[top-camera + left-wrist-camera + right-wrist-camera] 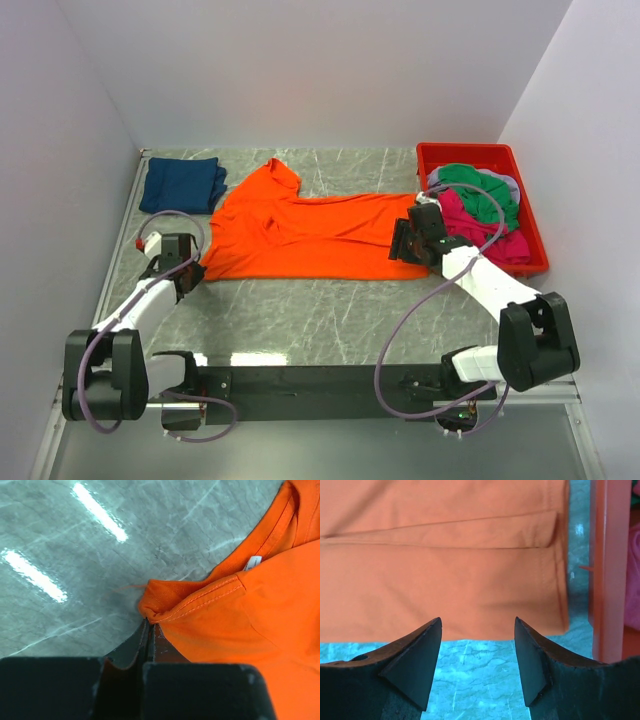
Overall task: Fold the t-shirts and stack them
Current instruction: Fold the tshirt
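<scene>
A bright orange t-shirt (pixel 310 235) lies spread across the middle of the table, collar at the far left. My left gripper (pixel 195 272) is at its near-left corner. In the left wrist view its jaws are pressed together, and the bunched, stitched corner of the orange t-shirt (pixel 240 625) is pinched at their tips (pixel 149 622). My right gripper (pixel 405 245) stands open low over the table, just short of the hem of the orange t-shirt (pixel 445 570), with bare table between its fingers (pixel 477 622). A navy t-shirt (pixel 182 185) lies folded at the far left.
A red bin (pixel 535 240) at the right holds crumpled green (pixel 480 185), magenta (pixel 490 235) and grey (pixel 510 185) shirts. Its wall (pixel 605 570) stands close to the right of my right gripper. White walls enclose the table on three sides.
</scene>
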Motion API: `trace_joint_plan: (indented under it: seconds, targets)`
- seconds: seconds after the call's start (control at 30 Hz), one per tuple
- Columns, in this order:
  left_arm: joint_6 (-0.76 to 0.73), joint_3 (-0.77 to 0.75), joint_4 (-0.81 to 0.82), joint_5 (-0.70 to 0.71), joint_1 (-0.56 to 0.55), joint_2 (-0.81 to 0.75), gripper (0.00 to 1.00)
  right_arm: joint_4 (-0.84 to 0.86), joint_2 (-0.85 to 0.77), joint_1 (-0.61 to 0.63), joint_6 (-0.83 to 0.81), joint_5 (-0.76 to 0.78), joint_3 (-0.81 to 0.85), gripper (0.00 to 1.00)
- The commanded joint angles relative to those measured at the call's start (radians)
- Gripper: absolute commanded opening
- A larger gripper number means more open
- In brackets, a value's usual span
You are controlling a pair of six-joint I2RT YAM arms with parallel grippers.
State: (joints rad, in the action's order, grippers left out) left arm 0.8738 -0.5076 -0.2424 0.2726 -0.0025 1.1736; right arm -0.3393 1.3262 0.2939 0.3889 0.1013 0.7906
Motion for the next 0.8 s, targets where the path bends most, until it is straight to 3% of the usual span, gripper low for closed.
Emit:
trace_joint_plan:
  seconds: [0.0,0.67,0.77]
  targets:
    - [-0.039,0.015,0.032,-0.039,0.038,-0.046,0.01,-0.007,0.031,-0.006,0.042,0.067,-0.011,0.67]
    - [-0.045,0.021,0.095,-0.156,0.081,-0.071,0.01,-0.156,0.197,-0.042,0.16,0.182,0.024,0.68]
    - [-0.044,0.026,0.106,-0.174,0.091,-0.074,0.0,-0.165,0.22,-0.047,0.163,0.184,0.035,0.64]
